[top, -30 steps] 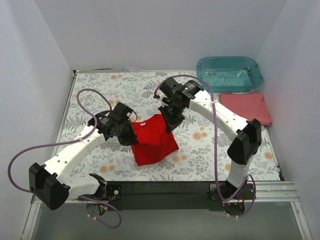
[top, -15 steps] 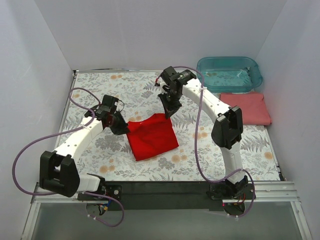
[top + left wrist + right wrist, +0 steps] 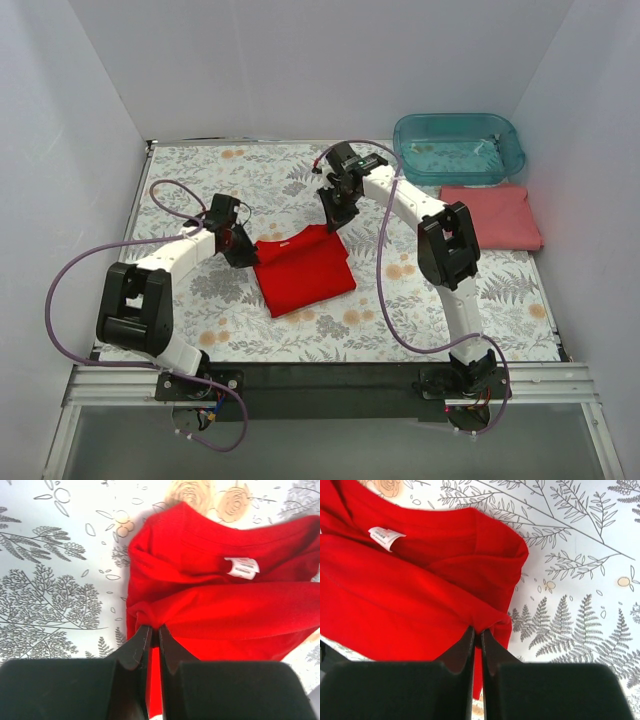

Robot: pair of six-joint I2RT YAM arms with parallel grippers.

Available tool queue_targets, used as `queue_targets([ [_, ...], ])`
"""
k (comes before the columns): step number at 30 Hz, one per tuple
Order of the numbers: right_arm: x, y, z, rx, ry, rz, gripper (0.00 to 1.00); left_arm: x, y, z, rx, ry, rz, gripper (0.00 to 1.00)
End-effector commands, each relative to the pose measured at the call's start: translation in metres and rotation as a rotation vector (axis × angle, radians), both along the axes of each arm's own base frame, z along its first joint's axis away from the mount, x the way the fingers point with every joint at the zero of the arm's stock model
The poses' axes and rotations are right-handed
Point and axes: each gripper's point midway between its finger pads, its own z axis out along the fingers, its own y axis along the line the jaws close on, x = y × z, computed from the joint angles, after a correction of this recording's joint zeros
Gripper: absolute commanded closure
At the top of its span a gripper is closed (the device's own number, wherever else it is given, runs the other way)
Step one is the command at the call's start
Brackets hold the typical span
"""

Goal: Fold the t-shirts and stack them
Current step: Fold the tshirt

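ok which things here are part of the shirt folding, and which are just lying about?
Job:
- red shirt, mid-table, partly folded
- pink shirt, folded flat, right side

Lying about:
- teal tub, back right, behind the pink shirt
- floral table cover

Left claw (image 3: 155,628) and right claw (image 3: 478,630), both low and pinched shut.
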Motion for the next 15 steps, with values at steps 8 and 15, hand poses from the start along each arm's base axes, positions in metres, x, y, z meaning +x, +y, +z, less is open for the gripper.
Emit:
queue_targets([
  [8, 0.024, 0.007, 0.034, 0.098, -0.16, -0.003, 0.65, 0.028, 0.021, 0.034, 0.091, -0.188, 0.043, 0.63],
  [15, -0.006, 0.003, 0.062, 0.284, -0.213, 0.033, 0.61, 0.017, 0.009, 0.078, 0.009, -0.323, -0.027, 0.32],
])
